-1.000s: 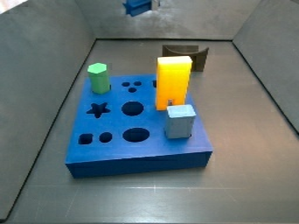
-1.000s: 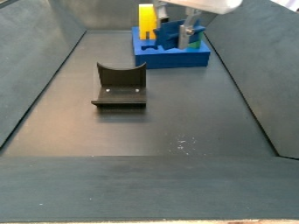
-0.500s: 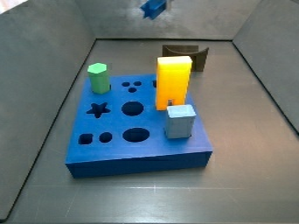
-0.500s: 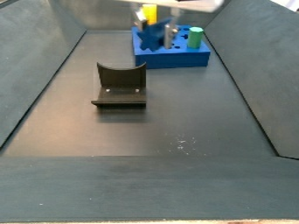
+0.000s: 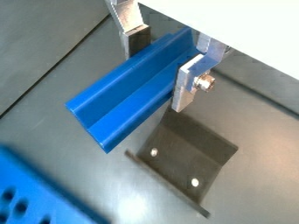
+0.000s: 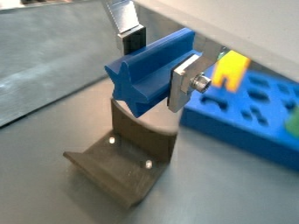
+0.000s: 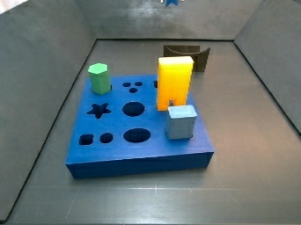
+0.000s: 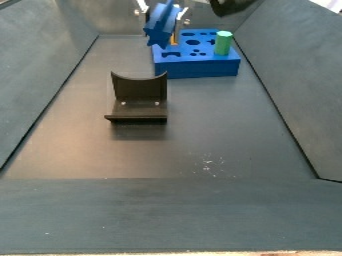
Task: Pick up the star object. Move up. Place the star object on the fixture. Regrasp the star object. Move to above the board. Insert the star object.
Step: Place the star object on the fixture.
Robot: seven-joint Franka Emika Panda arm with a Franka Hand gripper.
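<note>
Two silver fingers (image 5: 188,77) of my gripper (image 5: 163,54) are clamped on the star object (image 5: 131,86), one on each side of it, in both wrist views. I hold the blue prism near one end; the rest juts out past my fingers, free end tilted downward. In a wrist view its ridged star profile shows at the free end (image 6: 131,80).

Below my gripper (image 6: 158,66) lies the fixture (image 5: 187,168), dark, with small pale screw heads on its plate. Star object and fixture are apart, with a clear air gap between them. In a wrist view the fixture (image 6: 126,163) sits directly under the prism's lower end.

Off to the side of my gripper is the board (image 6: 246,112), blue, with round holes and a yellow block (image 6: 230,70) standing on it.

In a side view my gripper (image 8: 163,18) is high, holding the star object (image 8: 160,24) above the floor, between the fixture (image 8: 135,98) and the board (image 8: 197,62). A green hexagonal peg (image 8: 225,43) stands on the board beyond me.

In a side view only a blue bit of the star object (image 7: 171,3) shows at the top edge, above the fixture (image 7: 187,55). The board (image 7: 135,134) carries the yellow block (image 7: 174,82), green peg (image 7: 99,77), and a grey-blue block (image 7: 180,120). The star-shaped hole (image 7: 99,111) is empty.
</note>
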